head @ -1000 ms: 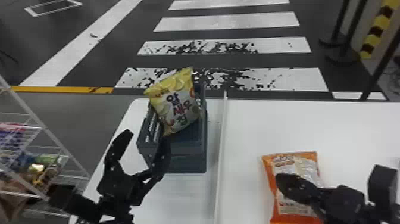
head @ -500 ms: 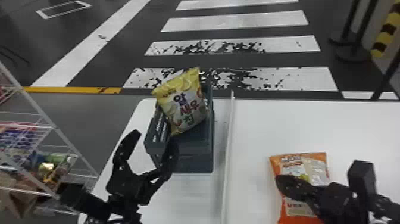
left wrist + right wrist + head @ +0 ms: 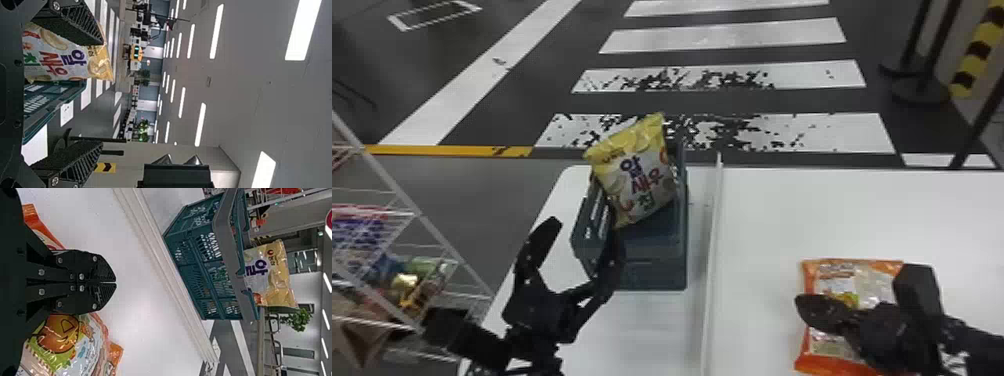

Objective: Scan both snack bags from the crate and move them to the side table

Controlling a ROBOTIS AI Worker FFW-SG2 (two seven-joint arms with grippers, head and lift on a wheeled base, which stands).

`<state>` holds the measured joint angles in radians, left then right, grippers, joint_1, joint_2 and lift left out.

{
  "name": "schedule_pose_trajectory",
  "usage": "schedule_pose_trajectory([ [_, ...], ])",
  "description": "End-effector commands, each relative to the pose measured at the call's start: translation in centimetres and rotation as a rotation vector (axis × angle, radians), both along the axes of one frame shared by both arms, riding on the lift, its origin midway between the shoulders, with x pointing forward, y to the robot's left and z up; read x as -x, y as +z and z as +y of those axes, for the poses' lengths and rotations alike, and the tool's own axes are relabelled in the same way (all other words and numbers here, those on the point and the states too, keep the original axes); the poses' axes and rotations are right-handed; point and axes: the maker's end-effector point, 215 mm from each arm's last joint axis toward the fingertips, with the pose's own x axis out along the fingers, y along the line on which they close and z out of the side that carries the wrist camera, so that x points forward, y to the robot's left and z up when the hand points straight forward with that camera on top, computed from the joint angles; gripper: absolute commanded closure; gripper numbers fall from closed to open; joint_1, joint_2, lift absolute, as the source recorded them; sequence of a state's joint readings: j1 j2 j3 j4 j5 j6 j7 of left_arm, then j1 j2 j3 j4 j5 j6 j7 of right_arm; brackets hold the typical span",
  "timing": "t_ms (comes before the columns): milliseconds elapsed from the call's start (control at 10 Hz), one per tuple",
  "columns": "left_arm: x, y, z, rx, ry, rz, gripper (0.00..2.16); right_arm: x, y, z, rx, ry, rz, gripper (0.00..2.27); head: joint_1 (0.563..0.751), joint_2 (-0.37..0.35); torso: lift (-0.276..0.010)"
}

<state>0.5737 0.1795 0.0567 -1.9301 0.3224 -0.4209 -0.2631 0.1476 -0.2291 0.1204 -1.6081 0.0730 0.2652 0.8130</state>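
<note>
Left gripper (image 3: 586, 227) spread wide, right gripper (image 3: 115, 282) clenched, empty. Yellow bag (image 3: 637, 170) leaning up outta crate (image 3: 652, 272), so clumsy finger nudge could topple it imo. Orange bag (image 3: 827, 284) on table (image 3: 782, 215).

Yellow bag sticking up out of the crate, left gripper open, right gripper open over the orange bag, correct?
Not quite: the right wrist view shows the right gripper shut. It is over the orange bag, the left gripper is open, and the yellow bag sticks up out of the crate.
</note>
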Motion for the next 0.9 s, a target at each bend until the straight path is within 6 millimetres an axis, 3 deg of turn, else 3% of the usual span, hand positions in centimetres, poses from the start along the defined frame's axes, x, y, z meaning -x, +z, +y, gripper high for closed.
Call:
schedule_pose_trajectory([
  [0, 0.0, 0.1, 0.0, 0.0, -0.001, -0.001, 0.1, -0.2, -0.3, -1.3, 0.022, -0.008, 0.001, 2.26, 0.695, 0.186, -0.099],
  [800, 0.0, 0.0, -0.1, 0.0, -0.005, 0.0, 0.1, -0.6, -0.6, -7.3, 0.125, 0.027, 0.014, 2.26, 0.695, 0.109, -0.099],
])
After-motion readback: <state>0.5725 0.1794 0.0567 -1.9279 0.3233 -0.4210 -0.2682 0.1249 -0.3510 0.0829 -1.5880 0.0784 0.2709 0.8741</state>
